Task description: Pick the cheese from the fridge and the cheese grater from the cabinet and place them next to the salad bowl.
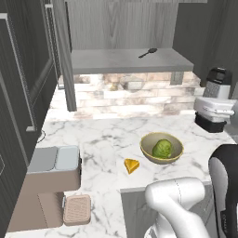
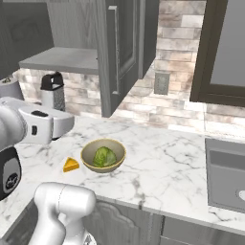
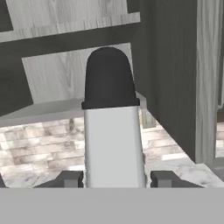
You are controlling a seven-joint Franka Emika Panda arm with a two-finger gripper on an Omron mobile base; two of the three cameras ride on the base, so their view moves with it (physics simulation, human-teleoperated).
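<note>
Holding the cheese grater (image 3: 113, 131) upright between my two fingers, I carry it in the air beside the open cabinet (image 1: 130, 60). My gripper (image 3: 116, 178) is clamped on the grater's silver body, one dark fingertip (image 3: 70, 178) on each side, the black handle pointing up. In the left base view the grater (image 1: 217, 83) rises above my white hand at the right edge, well above the marble counter (image 1: 102, 139).

The cheese (image 1: 131, 165), a small yellow-orange wedge, lies on the counter just beside the salad bowl (image 1: 161, 148) — apart from its rim, not touching. So I judge that half of the job is done and the grater is the part left.

To do this step well, I should keep the grater level, bring it down slowly onto bare marble near the bowl on a side away from the wedge, and let its base meet the counter before my fingers release. It is tall and narrow, so a tilted landing could tip it onto the bowl.

The bowl holds one green lettuce ball (image 1: 161, 148), nothing else. The cabinet's shelf holds a small black spoon (image 1: 148, 53) lying flat.
</note>
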